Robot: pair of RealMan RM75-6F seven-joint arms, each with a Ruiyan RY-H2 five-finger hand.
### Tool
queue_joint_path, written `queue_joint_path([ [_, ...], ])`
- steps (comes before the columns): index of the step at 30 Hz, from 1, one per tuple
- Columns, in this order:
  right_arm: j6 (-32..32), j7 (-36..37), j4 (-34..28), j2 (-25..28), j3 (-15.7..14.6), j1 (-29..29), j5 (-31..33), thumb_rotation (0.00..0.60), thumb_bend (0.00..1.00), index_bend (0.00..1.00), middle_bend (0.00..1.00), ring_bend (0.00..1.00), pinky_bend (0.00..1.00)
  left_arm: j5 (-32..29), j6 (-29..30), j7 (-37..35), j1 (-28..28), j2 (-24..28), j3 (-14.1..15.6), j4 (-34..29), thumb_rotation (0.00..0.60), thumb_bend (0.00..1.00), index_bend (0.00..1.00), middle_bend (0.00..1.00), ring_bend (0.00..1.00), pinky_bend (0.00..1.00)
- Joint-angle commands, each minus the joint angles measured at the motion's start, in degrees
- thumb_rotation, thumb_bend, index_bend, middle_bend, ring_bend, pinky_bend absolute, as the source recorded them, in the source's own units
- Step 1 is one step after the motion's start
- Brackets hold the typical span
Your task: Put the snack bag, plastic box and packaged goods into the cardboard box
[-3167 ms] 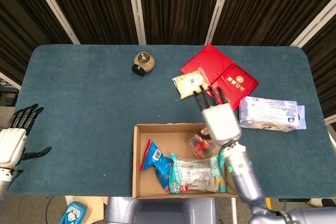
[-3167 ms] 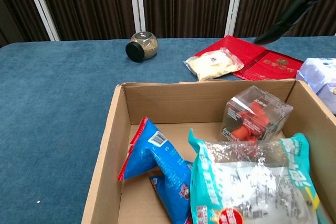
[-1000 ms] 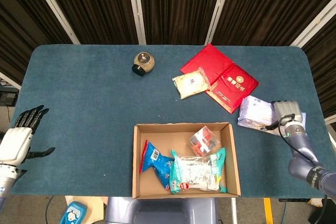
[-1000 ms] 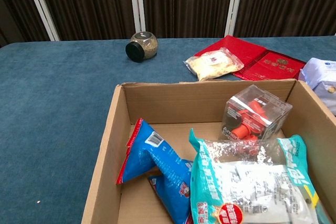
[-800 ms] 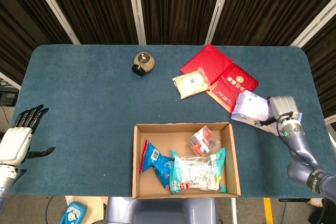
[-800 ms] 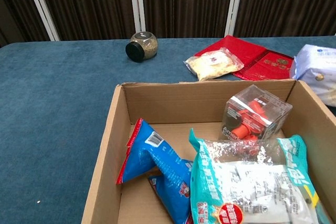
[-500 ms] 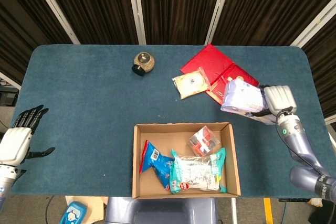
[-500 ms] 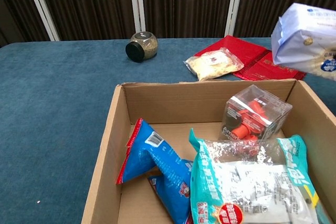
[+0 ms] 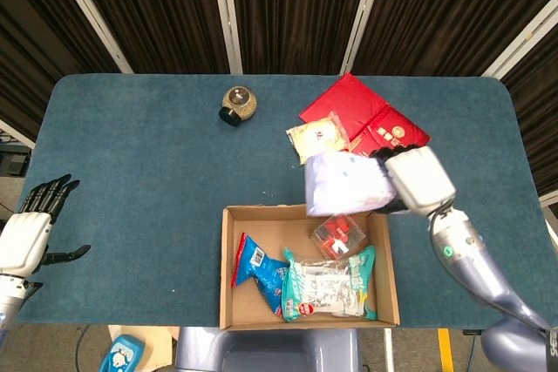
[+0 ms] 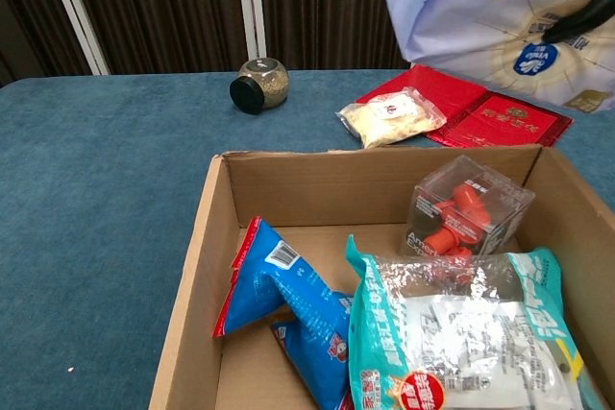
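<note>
The open brown cardboard box [image 9: 228,254] is sitting on the blue-green cloth-covered table [image 9: 131,172] and serves as the reference landmark. The right hand [image 9: 418,179] is gripping the white, pale-lilac soft-wrapped package of goods [image 9: 344,185] and is holding it in the air above the far rim of the box, toward the far right corner. In the chest view, the package [image 10: 500,16] is filling the upper right of the frame, well above the box [image 10: 192,276], with a dark fingertip [image 10: 577,18] of the right hand lying across its printed face.

Inside the box, the blue snack bag with red edging [image 9: 257,266] is lying in the left part, leaning against the left wall. The clear plastic box holding red parts [image 9: 338,234] is standing tilted in the far right corner. A clear packet with teal edges and a red sticker [image 9: 327,285] is lying in the near right part, touching the plastic box.

Beyond the far rim of the box, a small clear bag of pale grains [image 9: 316,137] is resting partly on a red folder [image 9: 344,104], with a red booklet bearing gold print [image 9: 394,132] beside it. A round glass jar with a black lid [image 9: 237,104] is lying on its side beyond the far left corner, well apart from the box.

The left hand [image 9: 26,233] is hanging off the table edge, far left of the box, holding nothing, with its fingers spread.
</note>
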Motion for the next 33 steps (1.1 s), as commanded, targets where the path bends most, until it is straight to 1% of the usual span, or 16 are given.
queue_joint_path([
  [1,1.6,-3.4,-6.0,1.6,-0.6,-0.5,-3.6,0.600,0.09,0.68,0.67,0.68,0.74,0.0,-0.1,0.0,0.0,0.0,0.0,0.1,0.600,0.04,0.07,0.00,0.00,0.00],
  [4,1.0,-5.3,-9.5,1.6,-1.7,-0.7,-3.7,0.600,0.09,0.67,0.67,0.67,0.74,0.1,-0.1,-0.1,0.0,0.0,0.0,0.2,0.600,0.04,0.07,0.00,0.00,0.00],
  [8,0.3,-8.0,-12.5,1.1,-3.0,-0.6,-3.1,0.600,0.09,0.66,0.65,0.66,0.74,0.0,-0.1,-0.3,0.0,0.0,0.0,0.4,0.600,0.04,0.07,0.00,0.00,0.00],
  [10,0.1,-9.8,-14.0,0.6,-3.9,-0.6,-3.7,0.600,0.09,0.64,0.63,0.64,0.73,-0.1,-0.2,-0.4,0.0,0.0,0.0,0.5,0.600,0.04,0.07,0.00,0.00,0.00],
  [11,0.1,-10.6,-14.5,0.3,-4.3,-0.7,-4.0,0.600,0.09,0.61,0.61,0.61,0.71,-0.1,-0.2,-0.4,0.0,0.0,0.0,0.5,0.600,0.04,0.07,0.00,0.00,0.00],
  [13,-0.1,-12.0,-15.4,-0.4,-5.0,-0.6,-4.1,0.600,0.08,0.51,0.50,0.51,0.59,0.0,-0.2,-0.5,0.0,0.0,0.0,0.6,0.600,0.04,0.07,0.00,0.00,0.00],
  [14,-0.3,-12.7,-15.8,-0.6,-5.4,-0.6,-3.7,0.600,0.08,0.42,0.40,0.40,0.48,0.0,-0.1,-0.5,0.0,-0.1,0.0,0.6,0.600,0.04,0.07,0.00,0.00,0.00],
  [15,-0.9,-13.4,-16.3,-0.7,-5.8,-0.4,-2.8,0.600,0.07,0.33,0.30,0.30,0.40,0.1,0.0,-0.6,0.0,-0.1,0.0,0.6,0.600,0.04,0.07,0.00,0.00,0.00],
  [18,-2.4,-16.4,-17.8,-0.1,-7.0,0.6,0.3,0.600,0.06,0.12,0.07,0.06,0.24,0.1,0.2,-0.7,0.1,-0.1,-0.1,0.7,0.600,0.04,0.07,0.00,0.00,0.00],
  [20,-2.6,-18.2,-18.1,-0.1,-7.5,1.2,1.8,0.600,0.05,0.04,0.01,0.01,0.16,0.0,0.2,-0.8,0.2,-0.2,-0.1,0.9,0.600,0.04,0.07,0.00,0.00,0.00],
  [21,-2.6,-18.7,-18.1,-0.3,-7.6,1.4,1.9,0.600,0.05,0.02,0.00,0.00,0.14,0.0,0.2,-0.9,0.2,-0.2,-0.1,0.9,0.600,0.04,0.07,0.00,0.00,0.00],
  [23,-2.3,-19.7,-18.1,-0.6,-7.9,1.5,1.7,0.600,0.04,0.00,0.00,0.00,0.11,0.0,0.2,-0.9,0.2,-0.2,-0.1,1.0,0.600,0.04,0.07,0.00,0.00,0.00],
  [27,-0.3,-21.7,-18.1,-0.7,-8.1,1.3,1.4,0.600,0.04,0.00,0.00,0.00,0.10,0.0,0.4,-0.9,0.3,-0.2,-0.2,1.0,0.600,0.04,0.07,0.00,0.00,0.00],
  [33,4.3,-24.8,-18.1,0.1,-8.4,-0.1,1.0,0.600,0.04,0.00,0.00,0.00,0.09,0.2,0.7,-1.0,0.5,-0.1,-0.1,1.1,0.600,0.04,0.07,0.00,0.00,0.00],
])
